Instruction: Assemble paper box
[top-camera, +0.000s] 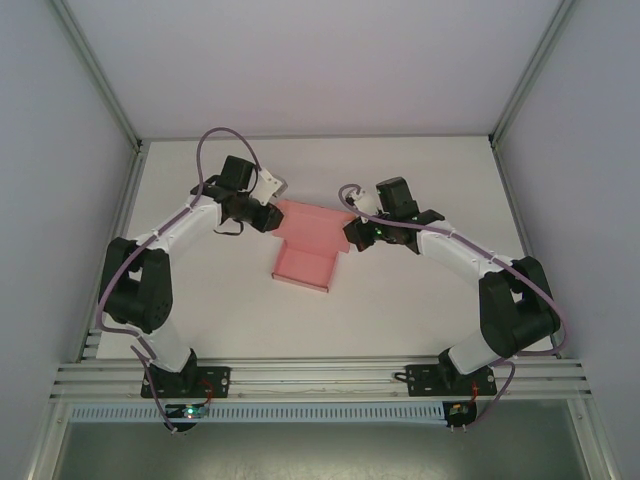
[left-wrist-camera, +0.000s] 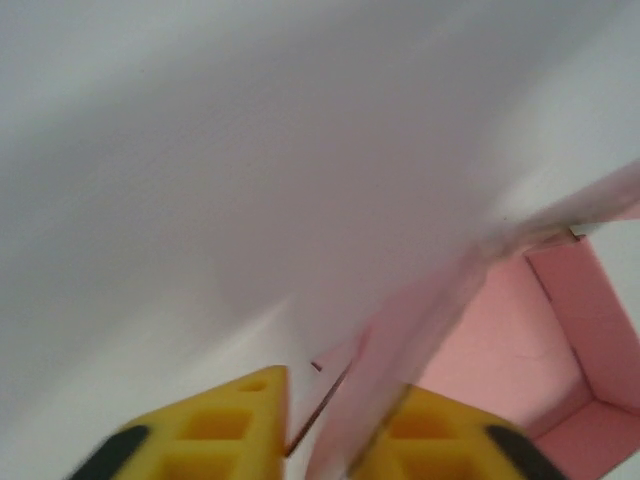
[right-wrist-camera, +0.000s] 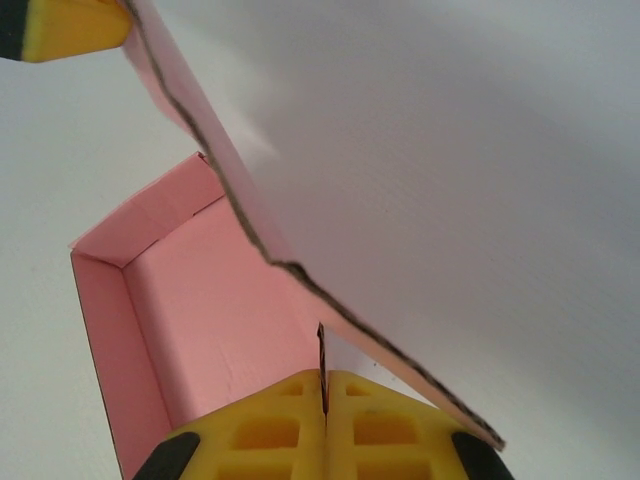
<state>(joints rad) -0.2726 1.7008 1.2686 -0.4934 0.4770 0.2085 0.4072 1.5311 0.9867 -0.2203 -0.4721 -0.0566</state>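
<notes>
While both arms are reaching in from the near edge, the paper box (top-camera: 305, 250) is sitting at about the middle of the white table (top-camera: 420, 300), pink and only partly folded, with a narrower section pointing back toward the arm bases. The left gripper (top-camera: 268, 215) is leaning in at the box's upper left corner, and the right gripper (top-camera: 352, 235) is meeting it at the upper right edge.

Over on the right wrist camera, the yellow fingers (right-wrist-camera: 400, 430) are pressing tight together, and a thin dark edge of card is standing pinched in the seam between them. So that pincer is clamping the box. Beyond the fingers, the pink floor and two upright side walls are showing as an open tray, while a big panel, pale on the side facing this camera and ragged along its edge, is rising diagonally across the view. One yellow fingertip (right-wrist-camera: 60, 30) of the other arm is peeking in at the top left, right against that panel's far end.

From the left wrist camera, a blurred pink flap is running down between the two yellow pads (left-wrist-camera: 230, 425), which are standing a little apart. Whether they are actually squeezing the flap I cannot tell. Pink walls and floor are glowing at the lower right.
</notes>
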